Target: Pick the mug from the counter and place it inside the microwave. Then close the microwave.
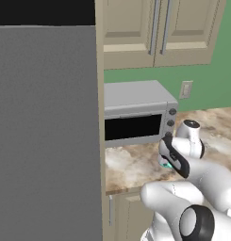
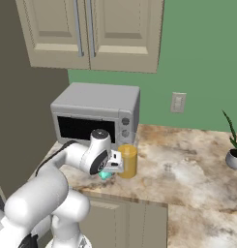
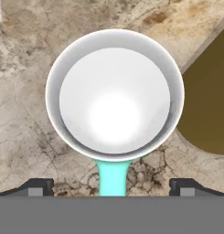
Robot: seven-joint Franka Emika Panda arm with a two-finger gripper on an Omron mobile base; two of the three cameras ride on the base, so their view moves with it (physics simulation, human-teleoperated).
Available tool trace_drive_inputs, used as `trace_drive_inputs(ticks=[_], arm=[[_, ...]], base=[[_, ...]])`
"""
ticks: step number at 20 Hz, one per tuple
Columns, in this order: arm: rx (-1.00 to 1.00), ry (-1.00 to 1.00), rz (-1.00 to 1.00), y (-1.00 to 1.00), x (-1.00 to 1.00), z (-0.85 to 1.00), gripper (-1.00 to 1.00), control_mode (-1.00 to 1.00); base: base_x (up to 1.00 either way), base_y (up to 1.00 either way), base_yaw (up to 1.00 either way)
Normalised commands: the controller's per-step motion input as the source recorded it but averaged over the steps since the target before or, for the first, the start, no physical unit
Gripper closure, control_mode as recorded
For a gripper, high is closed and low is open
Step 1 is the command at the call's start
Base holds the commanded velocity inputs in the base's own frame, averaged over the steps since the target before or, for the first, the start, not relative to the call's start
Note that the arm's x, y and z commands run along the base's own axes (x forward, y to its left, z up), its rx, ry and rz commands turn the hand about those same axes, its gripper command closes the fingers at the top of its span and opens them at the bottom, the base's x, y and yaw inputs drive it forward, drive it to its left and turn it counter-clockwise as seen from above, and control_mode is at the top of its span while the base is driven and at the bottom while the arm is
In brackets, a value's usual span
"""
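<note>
One speckled counter [image 3: 22,68] carries the teal mug [image 3: 114,93], centre of the hand view, handle toward the bottom edge. Both fingers [image 3: 38,186] stand wide and empty — I'd descend straight, straddle the rim, and avoid the yellow bottle [image 2: 127,161] just beside it.

The speckled tan counter [image 2: 197,174] carries four things. A silver microwave [image 2: 98,114] stands at the back, at ten o'clock in the right base view. Toward the front edge, at half past five from it, a teal mug [image 3: 114,96] stands upright, its pale inside open to the hand view. A yellow bottle [image 2: 127,161] stands just beside the mug. A potted plant [image 2: 234,145] sits at three o'clock, well apart.
</note>
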Motion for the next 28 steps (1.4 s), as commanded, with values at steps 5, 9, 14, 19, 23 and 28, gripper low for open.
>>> trace_drive_inputs(ticks=[5, 9, 14, 19, 23, 28], arm=[[0.0, 0.01, 0.0, 0.04, 0.0, -0.17, -1.0, -1.0], [0.0, 0.0, 0.0, 0.0, 0.0, 0.0, -1.0, -1.0], [0.0, 0.0, 0.0, 0.0, 0.0, 0.0, 1.0, -1.0], [0.0, 0.0, 0.0, 0.0, 0.0, 0.0, 1.0, -1.0], [0.0, 0.0, 0.0, 0.0, -0.06, 0.0, 1.0, -1.0], [0.0, 0.0, 0.0, 0.04, -0.04, 0.01, 1.0, -1.0]], base=[[0.0, 0.0, 0.0], [0.0, 0.0, 0.0], [0.0, 0.0, 0.0], [0.0, 0.0, 0.0], [0.0, 0.0, 0.0], [0.0, 0.0, 0.0]])
